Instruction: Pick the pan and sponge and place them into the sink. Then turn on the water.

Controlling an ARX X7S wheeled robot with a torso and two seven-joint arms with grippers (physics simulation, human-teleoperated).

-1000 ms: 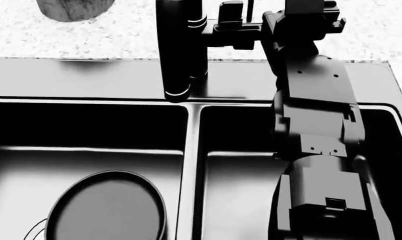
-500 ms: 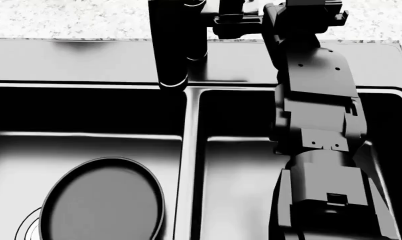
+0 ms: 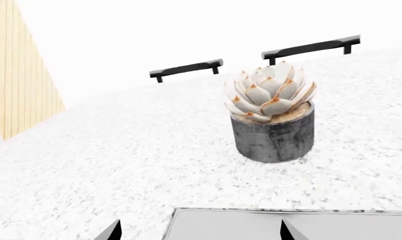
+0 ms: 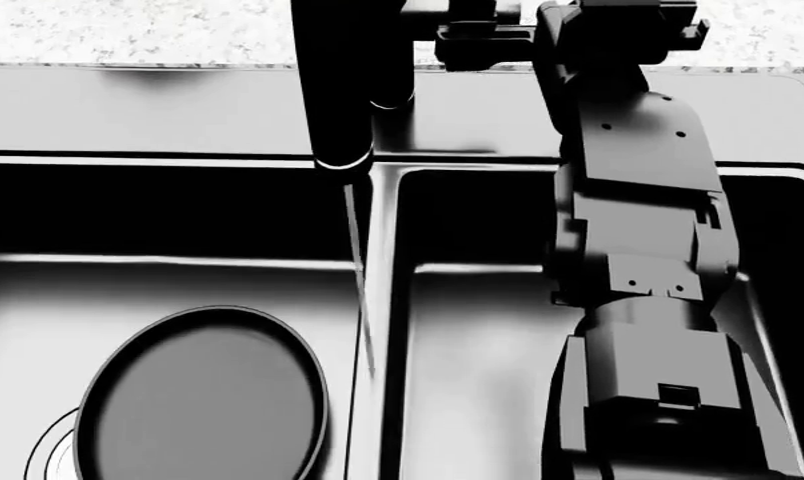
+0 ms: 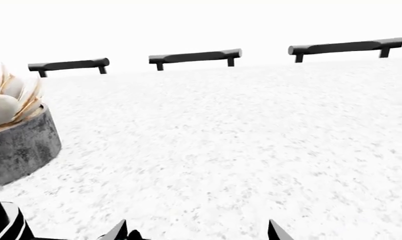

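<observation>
- The pan [image 4: 205,398] is seen lying flat in the left basin of the sink [image 4: 149,110], partly over a silver drain [image 4: 45,452].
- A thin streak of water [image 4: 358,280] is seen falling from the tap [image 4: 342,80] beside the divider.
- The right arm [image 4: 636,230] is stretched over the right basin.
- Both grippers' jaws are seen apart, empty.
- A potted succulent [image 3: 273,120] is seen on the counter [image 3: 121,150] beyond.
- The sponge cannot be seen.

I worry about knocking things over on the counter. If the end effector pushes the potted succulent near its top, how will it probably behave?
The potted succulent would probably slide rather than tip: its grey pot looks squat and wide-based. The speckled counter looks smooth, so little would stop it. The pointed leaves seem the fragile part, so contact there is riskier.
</observation>
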